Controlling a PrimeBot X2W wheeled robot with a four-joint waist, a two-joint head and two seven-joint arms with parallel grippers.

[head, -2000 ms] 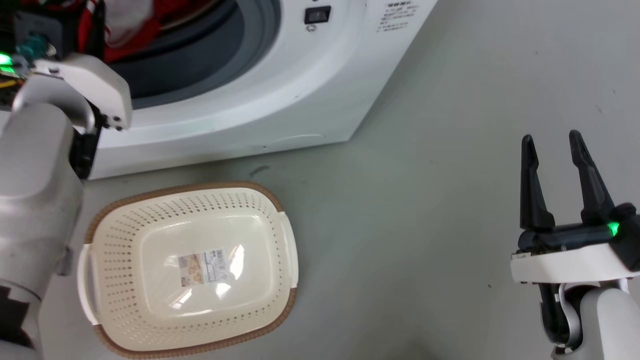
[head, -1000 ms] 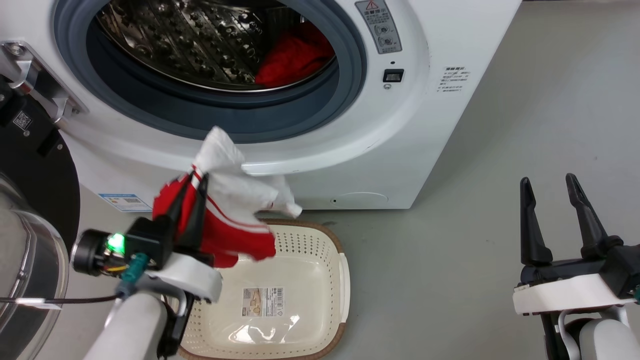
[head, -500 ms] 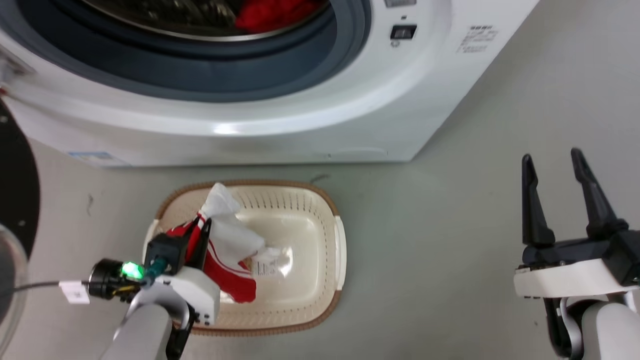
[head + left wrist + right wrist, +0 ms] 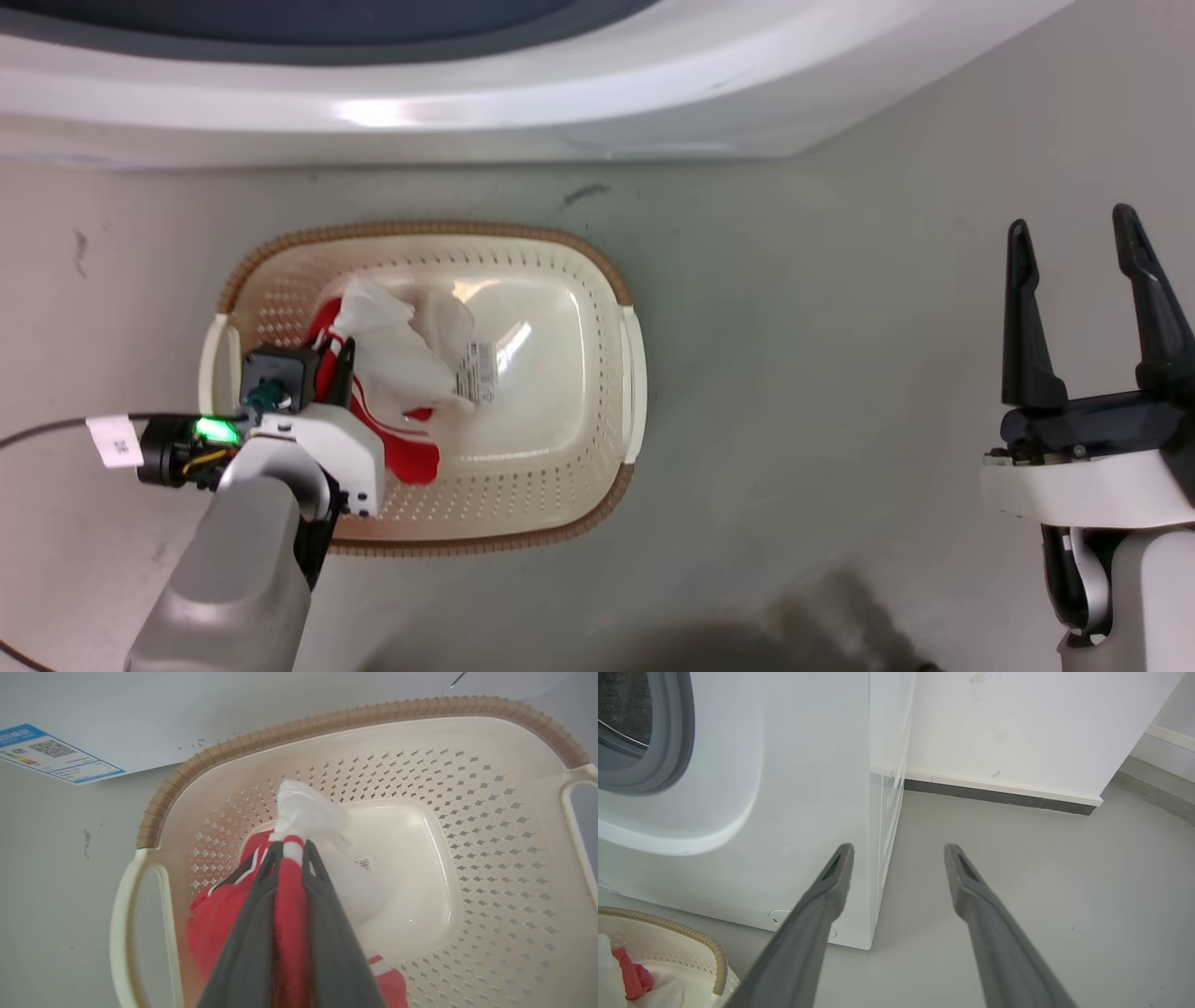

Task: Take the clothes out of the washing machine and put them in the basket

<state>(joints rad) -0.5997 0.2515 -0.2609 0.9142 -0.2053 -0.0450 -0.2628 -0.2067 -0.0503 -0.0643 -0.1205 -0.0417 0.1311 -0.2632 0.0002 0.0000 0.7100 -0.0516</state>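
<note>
Left gripper [image 4: 292, 851] was pinched tight on the striped garment [image 4: 306, 809], fabric trailing straight ahead of it into the basket [image 4: 373, 716], mid-frame on the wrist view.

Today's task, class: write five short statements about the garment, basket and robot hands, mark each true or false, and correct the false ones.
The left hand is shut on the red and white garment. True.
The garment hangs clear of the basket. False: it is inside the basket.
The right hand is open and empty. True.
The right hand reaches into the basket. False: it is over the floor, apart from it.
The basket lies on its side. False: it stands upright before the washing machine.
</note>
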